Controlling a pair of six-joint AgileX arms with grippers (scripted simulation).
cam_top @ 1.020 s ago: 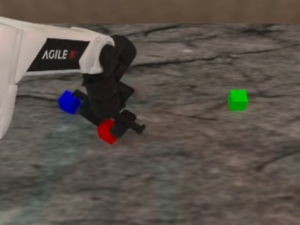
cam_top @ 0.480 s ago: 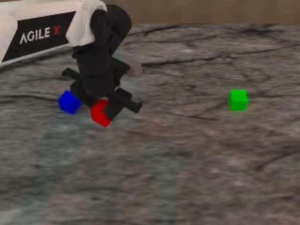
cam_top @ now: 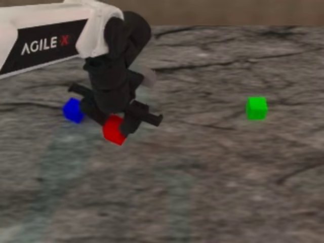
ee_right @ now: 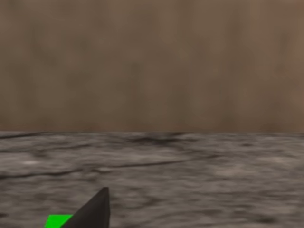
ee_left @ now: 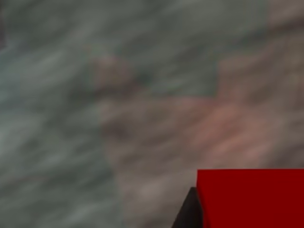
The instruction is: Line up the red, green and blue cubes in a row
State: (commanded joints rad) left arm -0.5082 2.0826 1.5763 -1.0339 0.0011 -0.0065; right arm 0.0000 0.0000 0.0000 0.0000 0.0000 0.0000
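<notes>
The small deep-blue plain cube (cam_top: 73, 110) sits on the grey stone-patterned bench (cam_top: 212, 182) just left of the left jaws (cam_top: 117, 127), which hold the bright red cube (cam_top: 114, 130); the bright green cube (cam_top: 256, 108) lies well right.

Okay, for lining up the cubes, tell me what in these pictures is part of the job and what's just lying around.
Part of the job:
red cube, in the left gripper
blue cube, just left of it
green cube, alone at the right
right gripper, parked, out of the top view

Just lying about:
nothing; only the table itself
</notes>
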